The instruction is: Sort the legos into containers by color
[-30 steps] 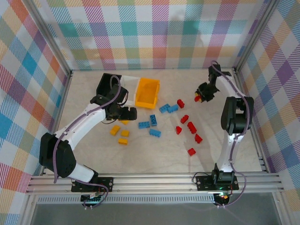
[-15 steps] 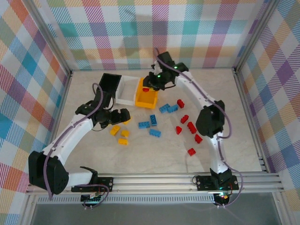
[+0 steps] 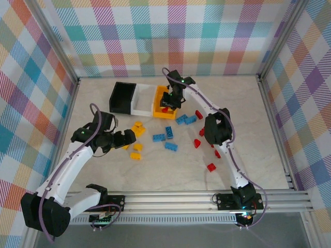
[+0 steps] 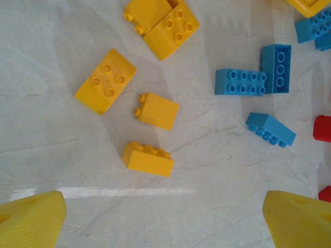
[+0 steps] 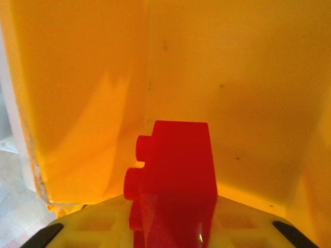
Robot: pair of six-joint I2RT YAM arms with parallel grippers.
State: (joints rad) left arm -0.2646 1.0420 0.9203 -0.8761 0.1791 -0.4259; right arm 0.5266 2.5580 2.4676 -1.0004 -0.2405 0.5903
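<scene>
Top external: 3 bins stand side by side near the far edge of the table [image 3: 248, 155], left of its middle: black bin [image 3: 122, 97], white bin [image 3: 141, 101], yellow-orange bin [image 3: 159, 101], the neighbours touching or nearly so. The right gripper [image 3: 167, 105] reaches over the yellow-orange bin and pinches a red brick [image 3: 165, 109] low inside it. The left gripper [image 3: 125, 138] hovers over the table toward the left edge, beside the yellow bricks [image 3: 136, 130]; from here I cannot tell how its jaws stand. Blue bricks [image 3: 166, 135] lie about the table's middle, just in front of the yellow-orange bin. Loose red bricks [image 3: 209, 150] are scattered to the right of the blue ones, running toward the near edge.

Left wrist: 2 yellow fingertips [image 4: 31, 219] sit in the lower corners, far apart, so the claw is spread with nothing between. Below on the table lie 5 yellow bricks [image 4: 155, 110]; 2 of them touch at the top of the view. To their right are blue bricks [image 4: 247, 82], 2 set in an L and touching, 1 apart and tilted. Red bricks show cut off at the right edge.

Right wrist: the held red brick [image 5: 173, 175] is clamped between the fingers, studs facing left, inside the yellow-orange bin [image 5: 232, 77], close to its walls. Whether it touches the bin floor I cannot tell.
</scene>
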